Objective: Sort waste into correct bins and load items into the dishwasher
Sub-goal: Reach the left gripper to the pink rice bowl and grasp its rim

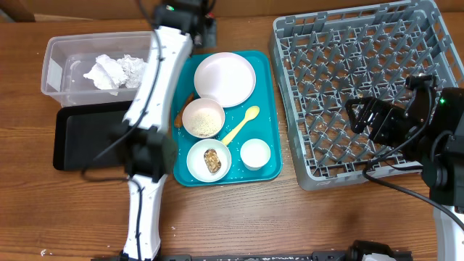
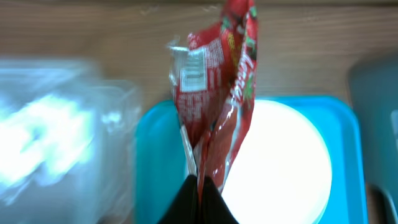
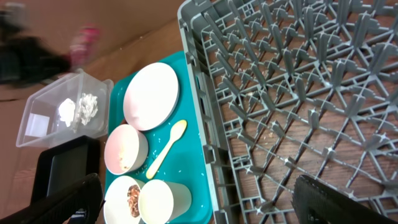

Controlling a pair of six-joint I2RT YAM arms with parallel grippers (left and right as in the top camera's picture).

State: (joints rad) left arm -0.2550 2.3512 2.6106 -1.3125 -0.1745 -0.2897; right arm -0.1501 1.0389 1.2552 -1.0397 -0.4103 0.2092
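My left gripper [image 2: 199, 186] is shut on the red-and-white wrapper [image 2: 214, 81], which hangs above the far edge of the teal tray [image 2: 155, 155] and the white plate [image 2: 280, 162]. In the overhead view the gripper [image 1: 197, 30] is at the tray's far end, right of the clear tub [image 1: 58, 72] that holds the crumpled napkin [image 1: 112, 70]. The black tray [image 1: 87, 138] lies in front of the tub. My right gripper [image 1: 362, 116] is open and empty over the grey rack [image 1: 362, 65]. The plate [image 1: 225, 78], rice bowl [image 1: 203, 117], bowl with brown food [image 1: 209, 159], cup [image 1: 255, 154] and spoon [image 1: 241, 125] are on the teal tray.
The teal tray [image 1: 267, 109] sits between the bins and the rack. My left arm [image 1: 152, 94] stretches over the black tray and the teal tray's left edge. An orange-brown bit [image 1: 186, 103] shows beside the arm. Bare wooden table lies in front.
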